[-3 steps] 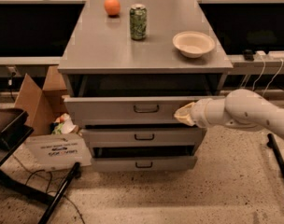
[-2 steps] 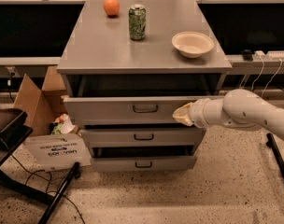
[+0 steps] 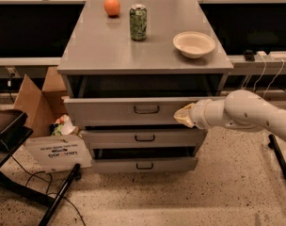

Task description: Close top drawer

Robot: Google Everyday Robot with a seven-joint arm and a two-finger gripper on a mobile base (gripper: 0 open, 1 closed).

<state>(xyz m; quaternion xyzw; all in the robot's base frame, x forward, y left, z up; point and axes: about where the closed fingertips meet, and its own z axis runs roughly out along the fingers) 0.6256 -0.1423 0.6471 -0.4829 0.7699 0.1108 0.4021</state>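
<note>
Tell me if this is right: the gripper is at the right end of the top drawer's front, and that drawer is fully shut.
No. The camera view shows the top drawer partly open, its front standing out from the cabinet. The gripper is indeed at the right end of that front.

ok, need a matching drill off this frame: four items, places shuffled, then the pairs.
Items:
1. orange
2. green can
3. bowl
4. tool

Places:
A. at the right end of the top drawer front
B. right side of the cabinet top
C. back left of the cabinet top
D. cabinet top, just right of the orange

Pairs: 1-C, 2-D, 3-B, 4-A.
</note>
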